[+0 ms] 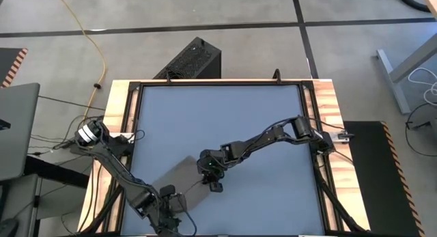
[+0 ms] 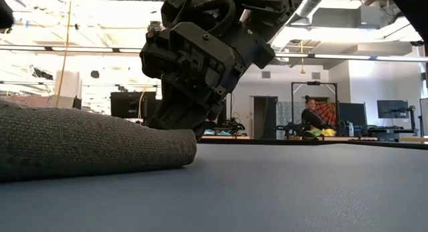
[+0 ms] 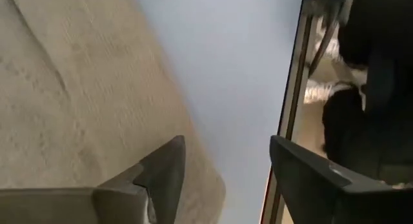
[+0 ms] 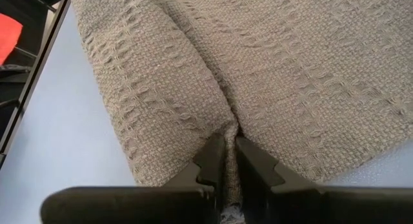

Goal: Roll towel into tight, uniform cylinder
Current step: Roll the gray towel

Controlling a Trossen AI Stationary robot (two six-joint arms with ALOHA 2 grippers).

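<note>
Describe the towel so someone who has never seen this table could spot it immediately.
On the blue-grey tabletop, look to its near-left part, between the two dark arms. The towel lies there, a taupe woven cloth partly folded over on itself, with the right pincer shut on a pinch of its edge. It is the only fabric on the surface.

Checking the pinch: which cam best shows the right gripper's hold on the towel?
Right wrist view: the right gripper is shut on a ridge of the towel. High view shows only the arm over it; low view hides the fingers; left wrist view shows loose cloth.
</note>
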